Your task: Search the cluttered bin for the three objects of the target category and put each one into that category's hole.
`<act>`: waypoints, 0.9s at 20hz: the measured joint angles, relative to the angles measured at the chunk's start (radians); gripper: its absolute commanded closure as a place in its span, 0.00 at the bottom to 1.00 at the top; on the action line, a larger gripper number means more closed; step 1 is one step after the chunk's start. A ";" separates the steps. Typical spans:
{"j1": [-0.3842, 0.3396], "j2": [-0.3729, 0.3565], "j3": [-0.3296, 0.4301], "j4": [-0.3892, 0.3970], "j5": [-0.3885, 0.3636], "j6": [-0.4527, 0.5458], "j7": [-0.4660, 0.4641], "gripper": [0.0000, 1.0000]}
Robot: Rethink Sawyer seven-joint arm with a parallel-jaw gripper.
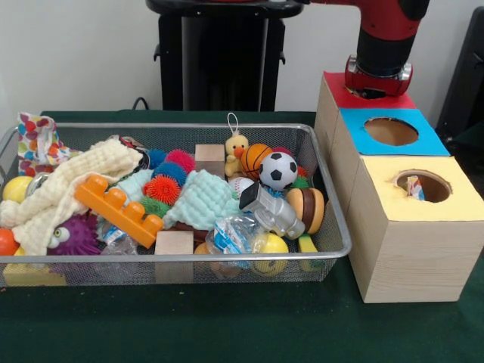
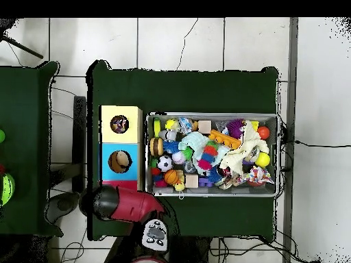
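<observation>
Front view, itemised from the left edge across.

1. Wire bin on the green table, filling the left and centre of the frame. Contents, left to right: spotted cloth; yellow ball; cream knitted cloth; purple spiky toy; orange building brick; orange spiky ball; two wooden cubes, one at the front rim, one further up; mint cloth; duck; basketball; soccer ball; toy burger.

2. Three boxes at right, stacked up the frame: yellow-topped box with something small showing in its hole, blue-topped box, red-topped box.

3. My arm, upper right, directly over the red-topped box. My jaws are hidden below the wrist in both views; they are told to close, but I cannot tell whether they are holding anything.

The target category is not shown. If it is balls, candidates lie centre-right of the bin.

Risks, as I judge them: the heap is tightly packed, so a grab may drag a cloth or neighbour along; round items may slip free; a descent near the rim could catch the mesh; an off-centre release could leave an item on a box top.
</observation>
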 measured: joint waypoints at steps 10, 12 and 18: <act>0.083 -0.030 -0.081 -0.001 -0.001 0.003 0.000 1.00; 0.101 -0.054 -0.103 -0.002 -0.001 0.024 0.000 1.00; 0.118 -0.127 -0.144 -0.012 -0.001 0.124 0.000 1.00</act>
